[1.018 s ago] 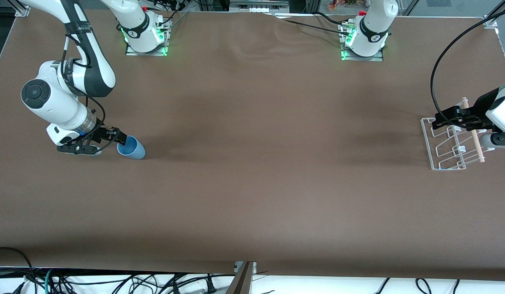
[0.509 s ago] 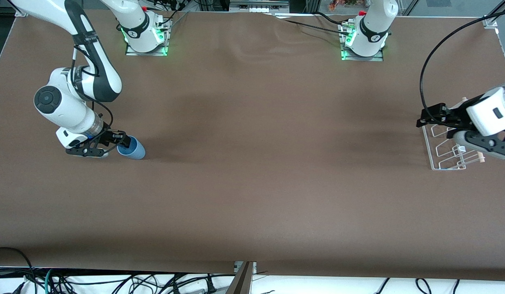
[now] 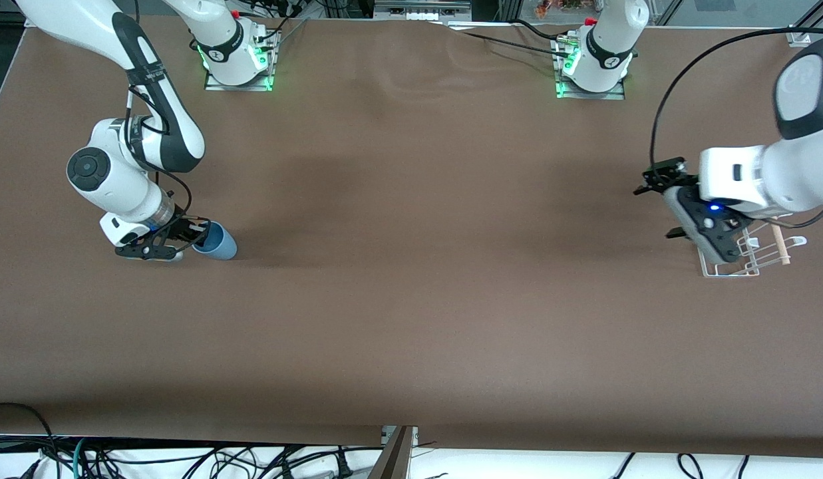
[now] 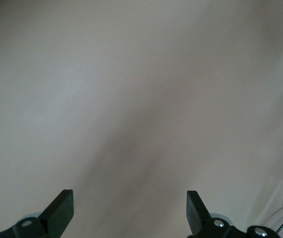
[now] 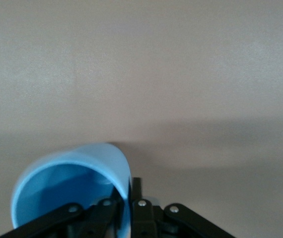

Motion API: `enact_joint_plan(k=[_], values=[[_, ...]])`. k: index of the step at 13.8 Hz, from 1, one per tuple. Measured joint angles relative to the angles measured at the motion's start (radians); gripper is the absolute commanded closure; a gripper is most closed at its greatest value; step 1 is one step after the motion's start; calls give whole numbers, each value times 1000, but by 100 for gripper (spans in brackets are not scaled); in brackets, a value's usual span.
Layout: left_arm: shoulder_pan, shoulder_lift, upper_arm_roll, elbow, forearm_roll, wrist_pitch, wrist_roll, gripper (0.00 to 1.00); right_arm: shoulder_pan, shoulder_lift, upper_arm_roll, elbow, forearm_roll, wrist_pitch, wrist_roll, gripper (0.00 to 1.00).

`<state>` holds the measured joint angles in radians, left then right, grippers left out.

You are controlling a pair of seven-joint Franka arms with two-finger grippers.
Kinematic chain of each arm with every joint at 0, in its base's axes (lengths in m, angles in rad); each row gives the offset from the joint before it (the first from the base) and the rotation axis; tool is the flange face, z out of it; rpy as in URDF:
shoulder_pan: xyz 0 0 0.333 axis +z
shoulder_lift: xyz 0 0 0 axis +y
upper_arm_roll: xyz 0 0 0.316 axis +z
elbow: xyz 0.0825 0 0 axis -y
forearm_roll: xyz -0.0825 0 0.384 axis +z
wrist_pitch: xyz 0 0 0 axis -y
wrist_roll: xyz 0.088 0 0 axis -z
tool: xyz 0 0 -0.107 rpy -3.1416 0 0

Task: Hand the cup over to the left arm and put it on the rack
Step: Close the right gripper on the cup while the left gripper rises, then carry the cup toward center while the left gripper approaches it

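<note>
While the cup (image 3: 215, 242) stands upright on the brown tabletop (image 3: 411, 299) at the right arm's end, its rim is pinched by the right tool (image 3: 197, 233), one finger inside the mouth and one outside, as the right wrist view (image 5: 72, 188) shows. Only a thin wall is clamped, so a slip or a twist of the light plastic is to be feared when it is lifted. At the left arm's end, the left tool (image 3: 658, 203) is held high over the tabletop, well clear of the rack (image 3: 750, 259), its fingers (image 4: 62, 208) set wide apart and empty. There is no contact with the rack.
</note>
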<state>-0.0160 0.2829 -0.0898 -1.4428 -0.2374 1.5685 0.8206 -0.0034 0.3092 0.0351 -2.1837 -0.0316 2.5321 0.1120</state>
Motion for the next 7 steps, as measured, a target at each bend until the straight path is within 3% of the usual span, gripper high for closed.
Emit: enact_joint_plan(k=[5,7], values=[[-14,16,-15,-6,-118,96,145,0,0,0,0,13,-2,-18,-1,100],[-16,22,-15,-11,-143,105,174,0,1,-3,10,65,-2,-116,-1,100]])
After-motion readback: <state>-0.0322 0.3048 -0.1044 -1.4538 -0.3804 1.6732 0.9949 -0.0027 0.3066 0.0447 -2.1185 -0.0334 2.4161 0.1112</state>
